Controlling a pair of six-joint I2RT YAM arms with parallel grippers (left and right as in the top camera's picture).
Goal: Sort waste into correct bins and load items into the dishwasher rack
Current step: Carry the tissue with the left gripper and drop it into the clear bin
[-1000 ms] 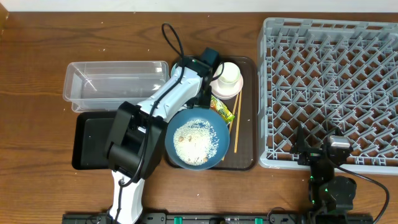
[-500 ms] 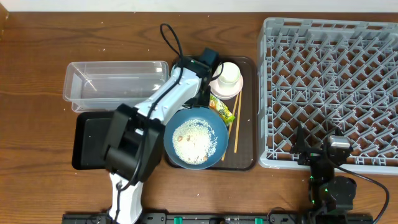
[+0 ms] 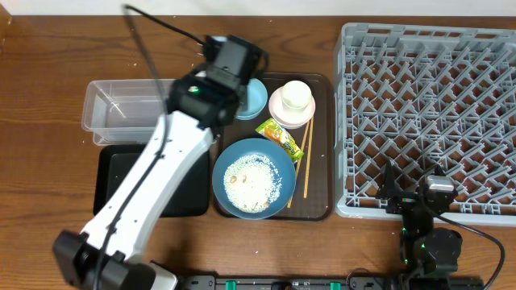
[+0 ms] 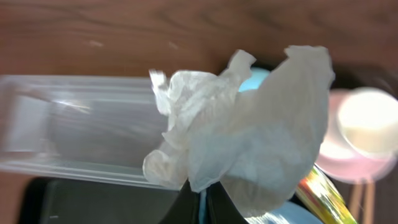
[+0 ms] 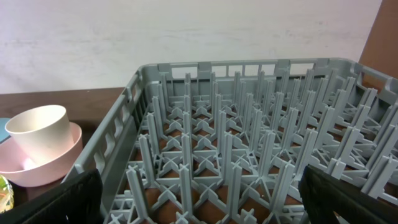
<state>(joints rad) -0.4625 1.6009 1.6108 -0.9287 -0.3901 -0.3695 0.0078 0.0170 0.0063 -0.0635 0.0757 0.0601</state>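
Note:
My left gripper [image 4: 200, 191] is shut on the crumpled white napkin [image 4: 249, 137] and holds it up in the air. In the left wrist view the napkin hangs over the clear tub's [image 4: 81, 137] right end and the light blue bowl [image 4: 254, 79]. Overhead, the left wrist [image 3: 227, 58] covers the napkin. On the brown tray lie the dark blue bowl with rice [image 3: 254, 179], the green-yellow wrapper [image 3: 280, 137], the chopsticks [image 3: 306, 157] and the pink bowl [image 3: 278, 111] with the cream cup [image 3: 297, 95] in it. My right gripper [image 5: 205, 202] stands open at the grey rack's [image 3: 431, 105] front edge.
The black tray [image 3: 121, 181] lies in front of the clear tub [image 3: 145, 109], left of the brown serving tray [image 3: 321, 205]. The light blue bowl [image 3: 256, 98] sits at the serving tray's back left corner. The left arm slants across the black tray.
The left gripper shut on the napkin and rose with it towards the back left. The arm lifted off the serving tray, so the light blue bowl now shows. The right arm stayed still.

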